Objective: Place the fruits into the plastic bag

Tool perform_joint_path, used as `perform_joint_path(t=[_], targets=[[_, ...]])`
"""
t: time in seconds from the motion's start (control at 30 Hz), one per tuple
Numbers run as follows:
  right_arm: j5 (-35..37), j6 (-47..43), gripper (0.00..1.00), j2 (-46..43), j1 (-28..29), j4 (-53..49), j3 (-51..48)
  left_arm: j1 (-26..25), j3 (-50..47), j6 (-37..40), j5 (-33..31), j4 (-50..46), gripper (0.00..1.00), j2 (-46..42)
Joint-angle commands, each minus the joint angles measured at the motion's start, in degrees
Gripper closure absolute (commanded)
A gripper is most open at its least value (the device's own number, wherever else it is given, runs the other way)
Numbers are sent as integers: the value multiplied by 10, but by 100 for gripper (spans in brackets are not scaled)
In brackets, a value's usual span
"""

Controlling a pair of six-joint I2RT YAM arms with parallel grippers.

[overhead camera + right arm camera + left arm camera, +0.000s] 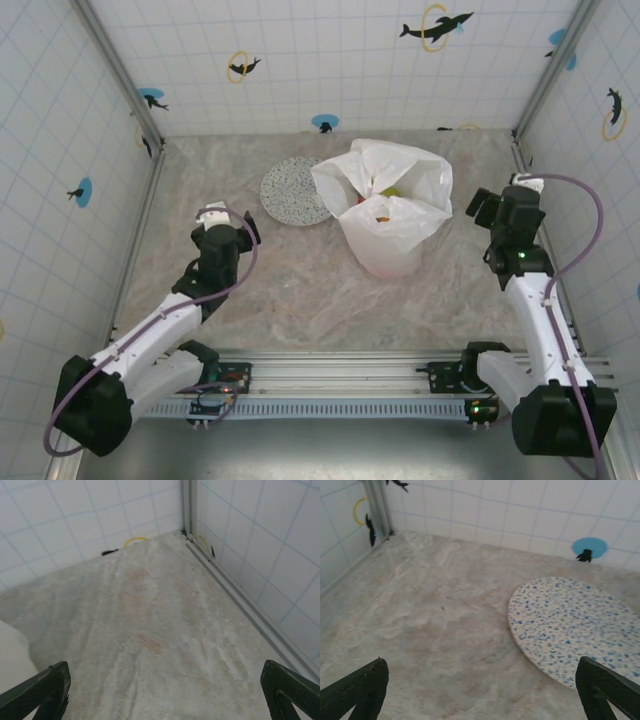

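The white crinkled plastic bag [385, 215] stands open in the middle-right of the table, its mouth facing up. Inside it lie fruits: an orange-red one [380, 211] and a green one [392, 192]; any others are hidden by the folds. My left gripper [232, 216] hovers left of the bag, open and holding nothing; its fingers [360, 690] sit wide apart over bare table in the left wrist view. My right gripper [497, 207] is to the right of the bag, also open and holding nothing, its fingers [42, 692] spread. A corner of the bag [11, 652] shows at the left edge.
A round grey speckled plate [293, 190] lies flat just left of the bag, with nothing on it; the same plate [575, 627] lies ahead and right of my left fingers. Tiled walls close in the table on three sides. A metal rail [235, 595] runs along the right wall.
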Motion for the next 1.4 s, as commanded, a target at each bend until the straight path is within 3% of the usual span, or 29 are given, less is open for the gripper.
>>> perform_joint_path(t=[0.0, 0.3, 0.5, 0.9, 1.13, 1.37], targets=[[44, -7, 0, 6, -3, 65, -42, 19, -16, 10, -16, 25, 2, 15], [42, 6, 0, 41, -1, 139, -142, 62, -51, 13, -35, 71, 2, 71], [28, 24, 0, 75, 7, 216, -215, 85, -99, 69, -44, 151, 2, 98], [0, 2, 0, 175, 38, 416, -314, 139, -131, 114, 79, 267, 2, 187], [-10, -32, 0, 185, 46, 587, -390, 148, -165, 135, 65, 304, 2, 191], [-9, -63, 0, 215, 46, 707, -427, 171, -239, 141, 121, 492, 3, 239]])
